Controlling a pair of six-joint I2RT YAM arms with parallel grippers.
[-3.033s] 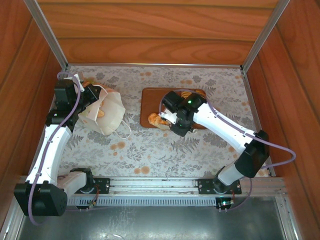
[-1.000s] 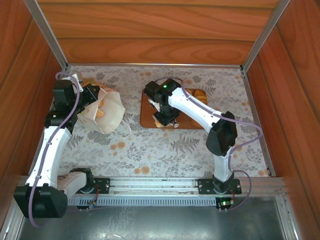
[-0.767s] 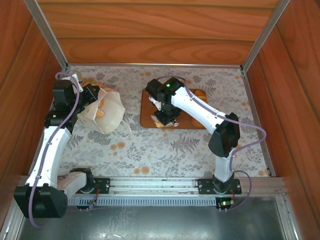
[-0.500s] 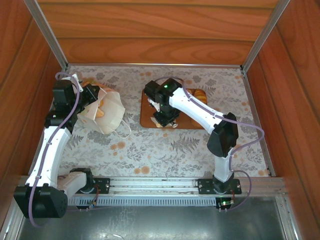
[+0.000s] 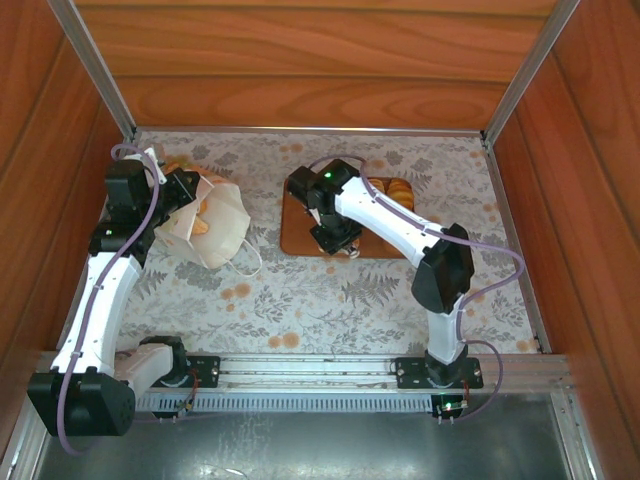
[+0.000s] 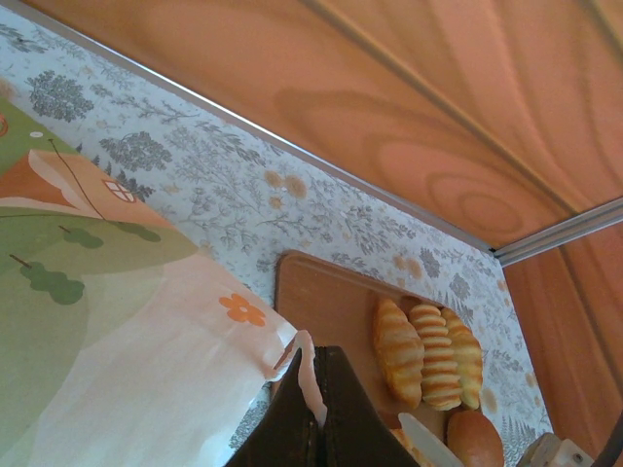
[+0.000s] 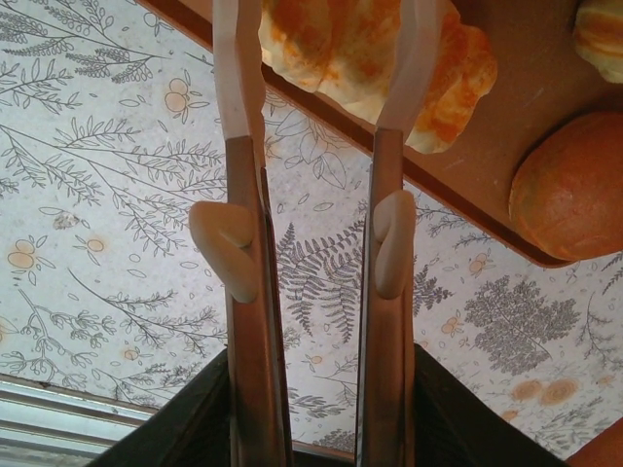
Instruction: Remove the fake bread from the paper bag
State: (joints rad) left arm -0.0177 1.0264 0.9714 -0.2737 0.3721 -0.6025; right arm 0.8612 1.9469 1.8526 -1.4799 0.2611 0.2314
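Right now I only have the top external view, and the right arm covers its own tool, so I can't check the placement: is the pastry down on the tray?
Observer: In the right wrist view a croissant lies at the edge of the brown tray. The right tool is open above it, but I cannot tell whether the fingers press it.
Operator: What else is under that arm?
Observer: A round bun sits on the tray beside the croissant, apart from it.
Operator: Is the left tool really gripping the bag?
Observer: Yes. The left wrist view shows the left tool shut on the rim of the paper bag.
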